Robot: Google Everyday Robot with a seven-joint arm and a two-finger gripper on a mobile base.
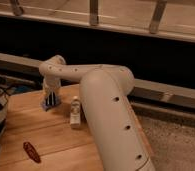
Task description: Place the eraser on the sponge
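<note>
Reaching down with the dark two-finger hand (51, 98) at the end of the thick white rounded arm (107, 95), at about ten o'clock on the pale wooden surface (46, 137). Touching, or hanging just above, a small flat bluish block (50, 105) lying directly beneath. Judging this block to be the sponge, though not telling for certain. Not finding the eraser as a separate thing anywhere on the wood. Possibly sitting within the hand, possibly lying on the bluish block, hidden by the hand in either case. The hand about half open, and opening.

Turning on one vertical relation: hand straight over bluish block, no sideways gap showing. Fitting equally an eraser about to be let go onto the block and one just laid there, so calling for nothing sideways, only travel along that upright line.

Standing at three o'clock of the hand, near but apart: a small pale bottle (75, 111), seeming upright. Lying well apart at six o'clock, toward the front edge: a slim red oblong thing (32, 152), long axis running from ten to four o'clock.
</note>
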